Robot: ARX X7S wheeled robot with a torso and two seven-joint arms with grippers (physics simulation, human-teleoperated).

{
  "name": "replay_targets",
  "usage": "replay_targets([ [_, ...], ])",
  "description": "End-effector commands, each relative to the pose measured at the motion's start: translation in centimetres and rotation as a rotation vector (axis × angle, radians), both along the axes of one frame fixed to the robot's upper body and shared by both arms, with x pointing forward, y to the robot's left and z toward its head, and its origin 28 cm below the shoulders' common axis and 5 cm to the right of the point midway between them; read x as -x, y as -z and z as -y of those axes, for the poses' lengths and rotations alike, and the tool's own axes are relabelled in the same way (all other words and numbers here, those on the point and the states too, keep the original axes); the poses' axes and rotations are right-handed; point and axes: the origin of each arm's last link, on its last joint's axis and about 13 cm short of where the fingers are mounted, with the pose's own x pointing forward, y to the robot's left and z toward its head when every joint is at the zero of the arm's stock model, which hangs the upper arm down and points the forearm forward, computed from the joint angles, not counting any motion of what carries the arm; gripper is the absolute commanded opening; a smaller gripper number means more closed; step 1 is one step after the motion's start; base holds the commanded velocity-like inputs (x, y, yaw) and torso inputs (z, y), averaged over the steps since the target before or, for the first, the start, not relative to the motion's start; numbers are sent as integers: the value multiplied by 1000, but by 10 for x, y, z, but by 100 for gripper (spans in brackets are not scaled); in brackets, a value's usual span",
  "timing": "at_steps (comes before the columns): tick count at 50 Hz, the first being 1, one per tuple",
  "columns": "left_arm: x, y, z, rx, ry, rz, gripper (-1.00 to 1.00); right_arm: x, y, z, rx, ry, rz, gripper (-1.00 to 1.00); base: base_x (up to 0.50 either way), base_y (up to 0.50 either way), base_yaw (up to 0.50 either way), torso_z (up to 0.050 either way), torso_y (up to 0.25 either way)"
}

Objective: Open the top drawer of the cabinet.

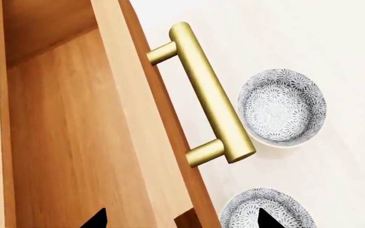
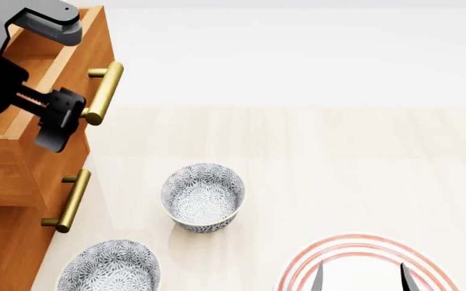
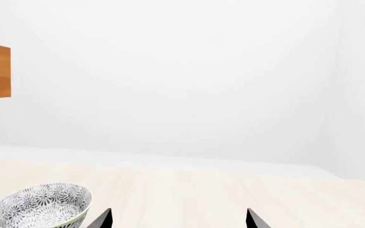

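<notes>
Left claw (image 1: 179, 219) tips spread apart, straddling the top drawer (image 1: 74, 142) front, gripping nothing. Drawer sticks out of the cabinet (image 2: 6, 200), inside showing; handle (image 1: 211, 92) free. Better grab the handle, pull straight out. Right claw (image 3: 178, 218) apart, idle over the table (image 2: 338, 157), bowls (image 2: 203, 197) close.

Top drawer (image 2: 51, 73), orange-brown wooden box, lighter wood inside: pulled out, front projecting past cabinet face, interior exposed. Brass cylindrical bar handle (image 2: 104, 93) on drawer front, two posts. Boxy orange-brown wooden cabinet (image 2: 6, 200): upright; top drawer uppermost in cabinet.
</notes>
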Motion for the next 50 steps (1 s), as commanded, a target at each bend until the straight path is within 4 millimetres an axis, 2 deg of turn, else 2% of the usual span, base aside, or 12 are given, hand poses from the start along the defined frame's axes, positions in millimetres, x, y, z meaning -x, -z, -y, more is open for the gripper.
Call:
replay_targets([
  [1, -2, 4, -2, 3, -5, -11, 100, 0, 0, 0, 0, 0, 0, 100, 0, 0, 0, 0, 0],
  [16, -4, 10, -1, 15, 1, -23, 100, 0, -1, 1, 2, 2, 2, 100, 0, 0, 0, 0, 0],
  [50, -2, 21, 32, 17, 136, -48, 100, 2, -1, 3, -1, 5, 9, 100, 0, 0, 0, 0, 0],
])
